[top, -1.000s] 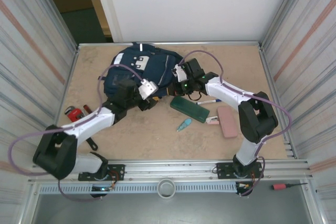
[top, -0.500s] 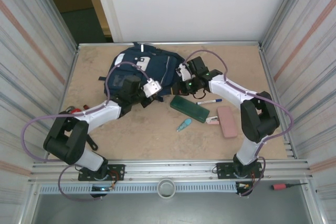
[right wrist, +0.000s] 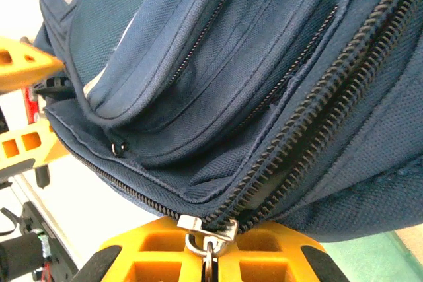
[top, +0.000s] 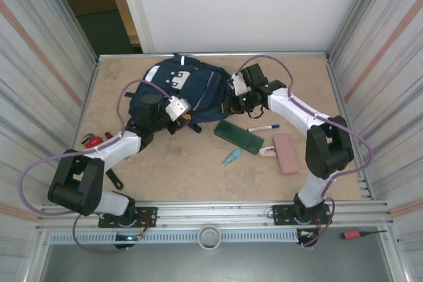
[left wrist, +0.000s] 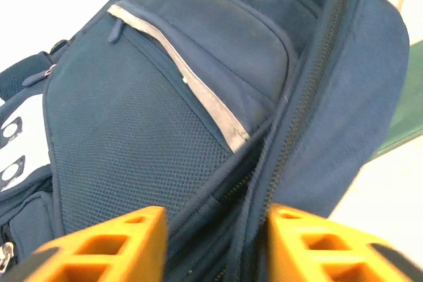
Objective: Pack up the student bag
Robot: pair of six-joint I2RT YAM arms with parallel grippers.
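Since the right fingers (right wrist: 264,246) pinch the zip pull (right wrist: 207,237), draw steadily along the teeth (right wrist: 317,130); left fingers (left wrist: 106,249), apart astride the seam (left wrist: 264,176), should steady the student bag (top: 198,87) beyond the pencil case (top: 238,137).

the student bag (top: 198,87) is navy blue with white patches, a pale grey strip and a fine mesh panel; its zip pull (right wrist: 206,232) is silver. the left hand (left wrist: 215,246) and right hand (right wrist: 210,259) have orange fingers. the pencil case (top: 238,137) is dark green, the pouch (top: 286,153) pink, the bench (top: 178,170) speckled tan.
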